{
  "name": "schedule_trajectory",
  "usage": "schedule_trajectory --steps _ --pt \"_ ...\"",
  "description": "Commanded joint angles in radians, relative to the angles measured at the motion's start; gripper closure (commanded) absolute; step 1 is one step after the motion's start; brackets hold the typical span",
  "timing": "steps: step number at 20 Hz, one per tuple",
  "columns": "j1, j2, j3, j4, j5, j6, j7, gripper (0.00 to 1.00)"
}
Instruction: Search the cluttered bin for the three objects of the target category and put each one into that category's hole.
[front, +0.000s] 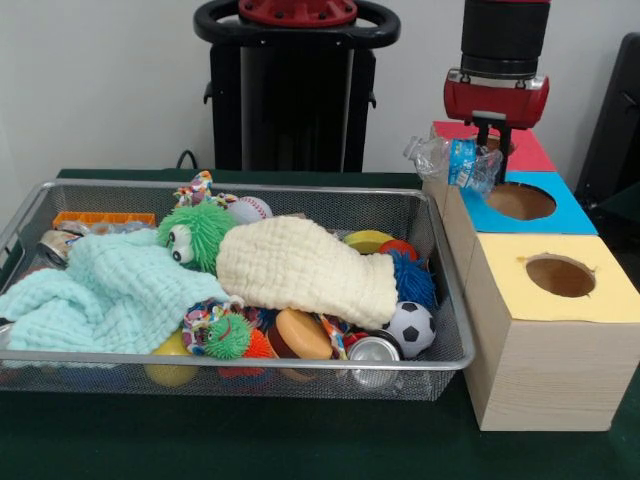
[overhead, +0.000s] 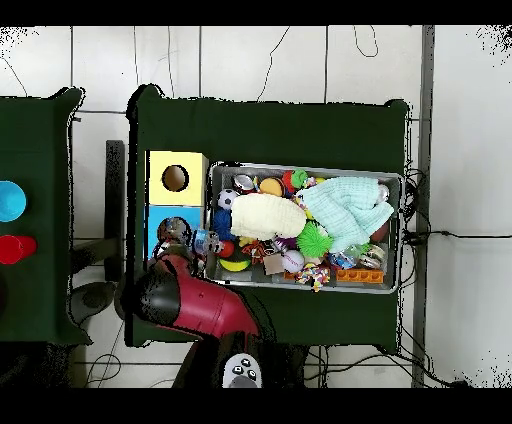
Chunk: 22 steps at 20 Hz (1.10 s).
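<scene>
Holding a crumpled plastic bottle (front: 452, 160), the pincer (front: 492, 140) hangs at upper right, left of the blue hole (front: 520, 201). I worry its overhanging end snags the rim, or drops onto the table (front: 300, 440).

bottle (front: 452, 160) beside hole (front: 520, 201)

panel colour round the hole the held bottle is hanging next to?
Bright blue panel, clearest in the front view; the bottle hangs at its edge.
</scene>
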Motion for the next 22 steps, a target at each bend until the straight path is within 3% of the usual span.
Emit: schedule_trajectory --steps 1,15,22 --pt "0.01 0.024 0.093 0.085 0.069 -0.053 0.316 1.0" --pt "0.051 -0.011 0.11 0.073 0.138 -0.02 0.361 1.0" --pt "0.135 0.007 0.015 -0.012 0.154 0.087 0.351 1.0"
